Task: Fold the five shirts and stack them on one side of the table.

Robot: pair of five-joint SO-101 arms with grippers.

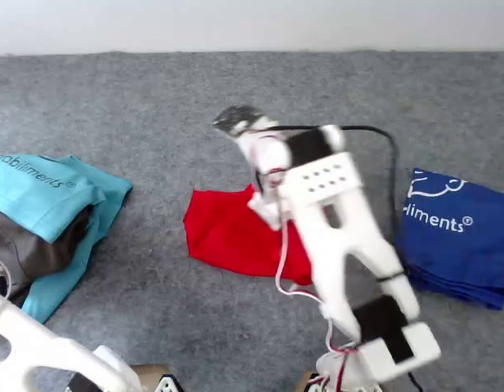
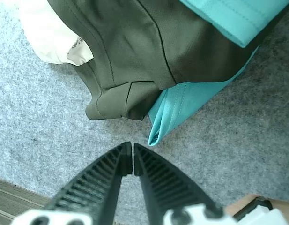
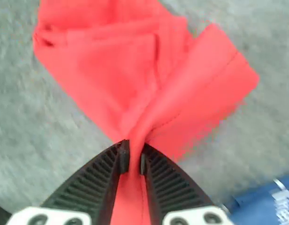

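Observation:
A red shirt (image 1: 229,237) lies crumpled in the middle of the table. My right gripper (image 3: 132,158) is shut on a pinched fold of the red shirt (image 3: 135,84) at its right-hand edge, under the right arm (image 1: 333,237). A folded blue shirt (image 1: 456,237) rests at the right. On the left lies a pile: a teal shirt (image 1: 47,192) over a dark olive shirt (image 1: 39,249). My left gripper (image 2: 133,158) hovers shut and empty just off the pile, near the olive shirt (image 2: 144,51), the teal shirt (image 2: 191,93) and a cream shirt (image 2: 46,33).
Grey carpet-like cloth (image 1: 153,106) covers the table. The left arm (image 1: 31,343) stands at the front left corner. A black cable (image 1: 386,143) loops behind the right arm. Bare surface stretches along the back and between the pile and the red shirt.

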